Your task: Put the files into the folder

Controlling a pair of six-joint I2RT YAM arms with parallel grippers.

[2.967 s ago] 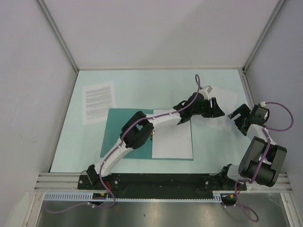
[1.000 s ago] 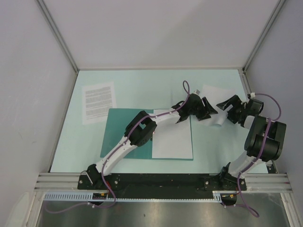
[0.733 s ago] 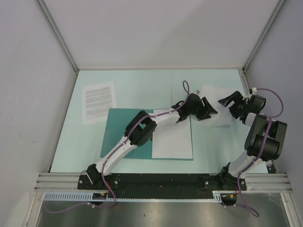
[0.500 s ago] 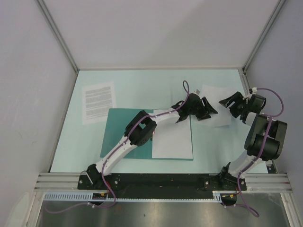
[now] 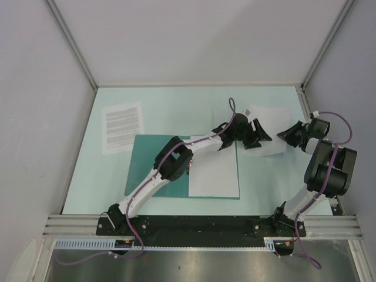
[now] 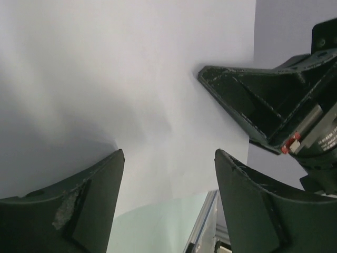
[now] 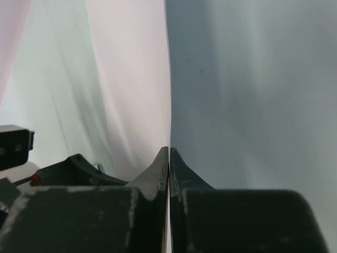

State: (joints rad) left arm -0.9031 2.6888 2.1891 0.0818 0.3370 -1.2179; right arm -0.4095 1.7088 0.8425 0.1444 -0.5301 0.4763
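Since 3 s ago: right gripper (image 5: pixel 285 133) has swung in from the near right onto the right edge of the blank sheet (image 5: pixel 269 117). Left gripper (image 5: pixel 257 138) has moved lower. The curl at the sheet's near edge 1 s ago no longer shows.

Near: both arm bases at the table (image 5: pixel 176 111) edge. The left arm reaches diagonally to the far right, across the folder (image 5: pixel 144 155).

Folder lies flat, near-centre. A white panel (image 5: pixel 214 173) covers its right half; can't tell if it's paper or lining.

Just past the folder's far right corner: left gripper over the blank sheet's left part, fingers (image 6: pixel 100 184) well apart, sheet visible between them. Can't tell if the tips touch it.

Right of that: right gripper's fingers (image 7: pixel 155 171) pinched together on the blank sheet's right edge. In the right wrist view the paper runs edge-on out from between them. The two grippers face each other across the sheet, near but apart.

Blank sheet is on the table, far right, outside the folder.

Far left: printed sheet (image 5: pixel 122 127) flat on the table, just beside the folder's far left corner, also outside it, no gripper near.
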